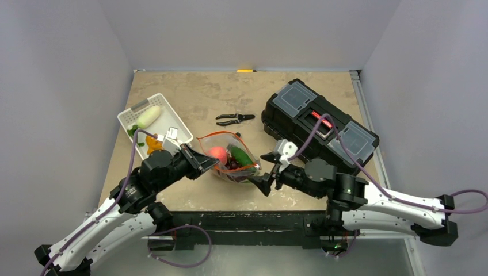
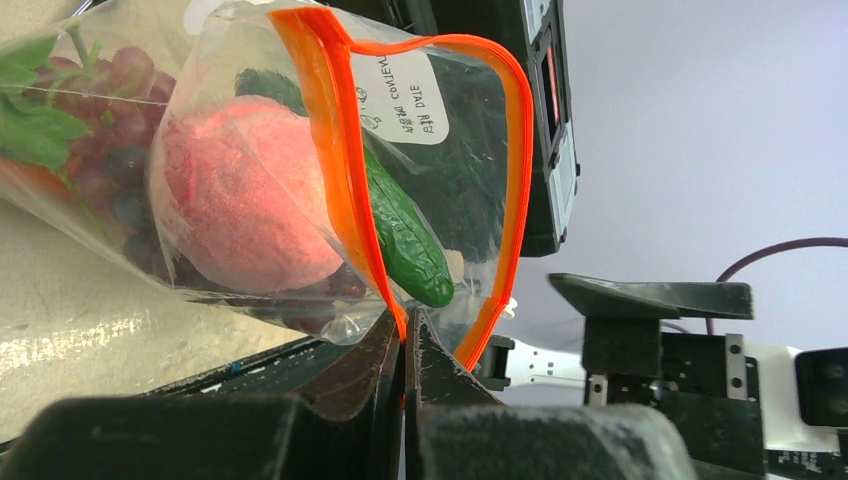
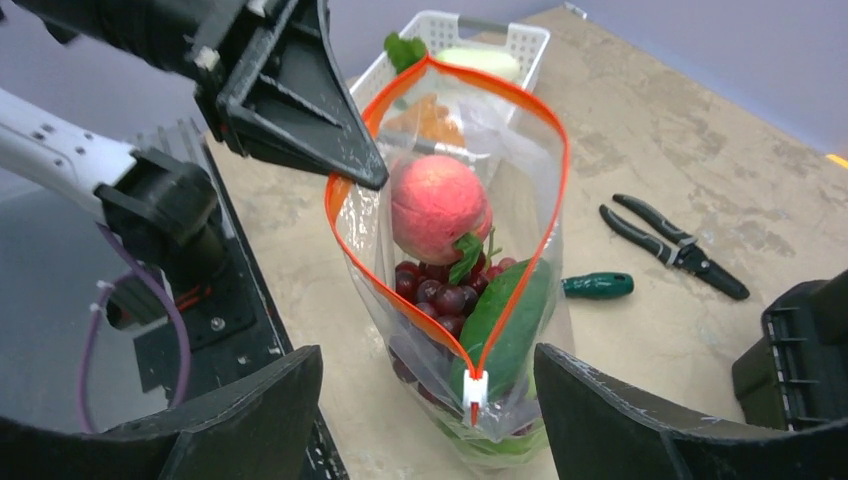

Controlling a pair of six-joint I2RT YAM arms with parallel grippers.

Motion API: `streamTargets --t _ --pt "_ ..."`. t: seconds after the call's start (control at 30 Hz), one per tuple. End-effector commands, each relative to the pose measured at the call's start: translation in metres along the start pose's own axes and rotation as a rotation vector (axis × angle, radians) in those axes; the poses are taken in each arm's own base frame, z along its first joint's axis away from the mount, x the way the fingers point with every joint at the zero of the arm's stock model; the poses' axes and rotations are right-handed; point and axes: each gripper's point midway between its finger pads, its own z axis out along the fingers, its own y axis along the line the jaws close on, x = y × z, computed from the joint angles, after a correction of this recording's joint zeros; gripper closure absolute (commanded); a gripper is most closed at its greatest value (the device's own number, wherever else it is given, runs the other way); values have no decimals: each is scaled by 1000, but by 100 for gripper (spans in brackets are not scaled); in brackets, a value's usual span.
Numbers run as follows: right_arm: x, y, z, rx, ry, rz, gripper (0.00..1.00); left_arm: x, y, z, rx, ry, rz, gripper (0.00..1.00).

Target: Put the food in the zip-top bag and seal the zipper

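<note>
Sealing step, bag held open. The bag stands on the table between the two arms, its mouth gaping toward the right arm. The left gripper is closed on the orange zipper at one side of the mouth. The right gripper is spread wide and holds nothing, just beside the white slider. A peach, grapes and a cucumber lie inside. An orange pepper and a pale vegetable are seen at the basket, outside the bag. Filling is judged complete. The next move probably calls for the free gripper to grasp the white slider, the mouth being kept open, before the zipper is closed.
</note>
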Motion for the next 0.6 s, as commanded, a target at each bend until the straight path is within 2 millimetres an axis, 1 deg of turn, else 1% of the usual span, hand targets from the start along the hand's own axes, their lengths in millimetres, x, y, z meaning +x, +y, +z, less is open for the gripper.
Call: streamTargets --t 0.0,0.03,0.13,0.23,0.37,0.43,0.47,0.57 --pt "4 12 16 -50 7 -19 24 -11 -31 -10 95 -37 -11 100" --pt "5 14 18 -63 -1 -13 24 -12 -32 -11 97 -38 -9 100" --pt "12 11 19 -47 -21 -1 23 -12 -34 -11 105 -39 -4 100" --pt "24 8 23 -24 16 4 26 -11 -34 -11 106 -36 6 100" --pt "37 -3 28 55 52 25 38 -10 -33 -10 104 -32 18 100" --pt "38 -6 30 74 48 28 46 -9 -32 -9 108 -28 26 100" --pt "38 -6 31 78 48 24 48 -9 -32 -9 112 -29 34 100" --pt "36 -13 35 125 52 23 58 -11 -31 -10 120 -39 70 100"
